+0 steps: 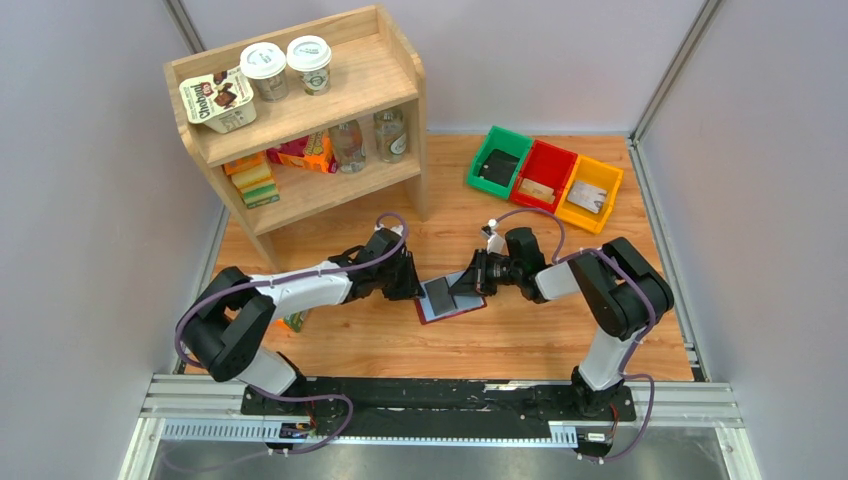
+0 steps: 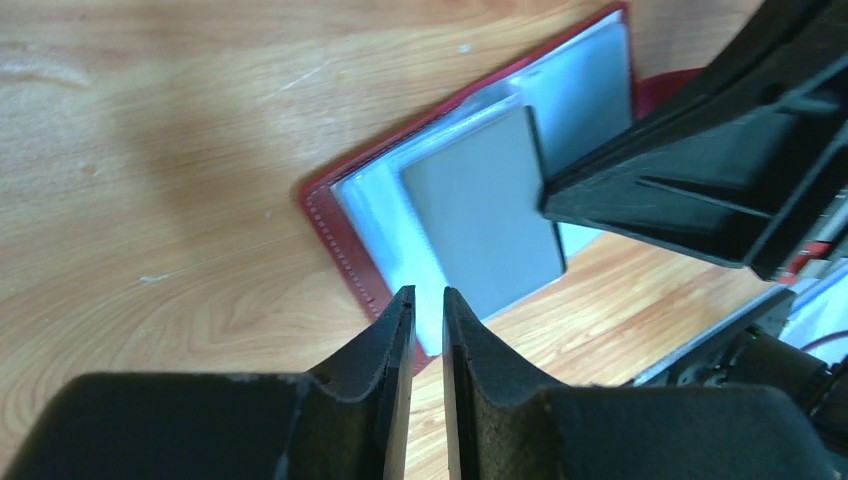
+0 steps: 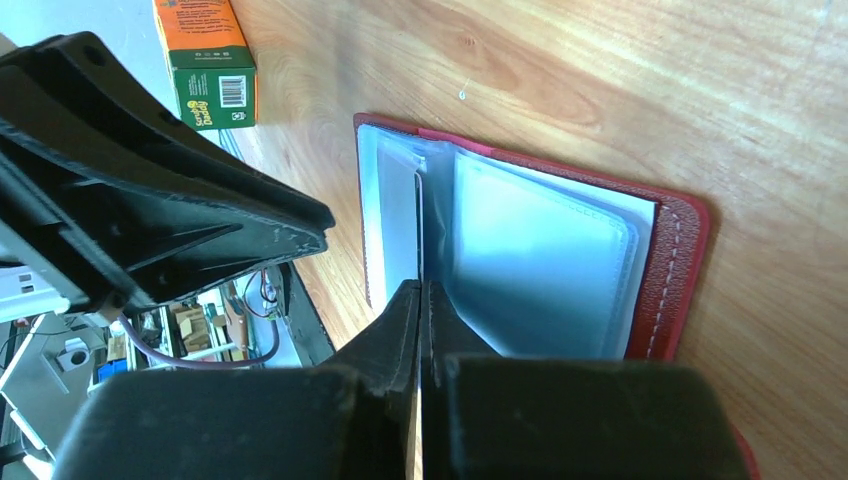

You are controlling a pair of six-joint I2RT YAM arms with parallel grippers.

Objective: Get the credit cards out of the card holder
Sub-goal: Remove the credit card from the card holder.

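The maroon card holder (image 1: 474, 305) lies open on the wooden table between both arms, its clear sleeves facing up (image 2: 335, 225) (image 3: 680, 270). A grey credit card (image 2: 480, 220) lies over the sleeves; in the right wrist view its edge shows as a thin dark line (image 3: 419, 220). My right gripper (image 1: 462, 285) (image 3: 422, 285) is shut on that card's edge. My left gripper (image 1: 412, 285) (image 2: 428, 292) hovers at the holder's left corner, its jaws a narrow gap apart with nothing between them.
A wooden shelf (image 1: 300, 110) with cups and bottles stands at the back left. Green (image 1: 497, 160), red (image 1: 543, 175) and yellow (image 1: 590, 190) bins sit at the back right. An orange-and-green box (image 3: 210, 60) lies by the left arm.
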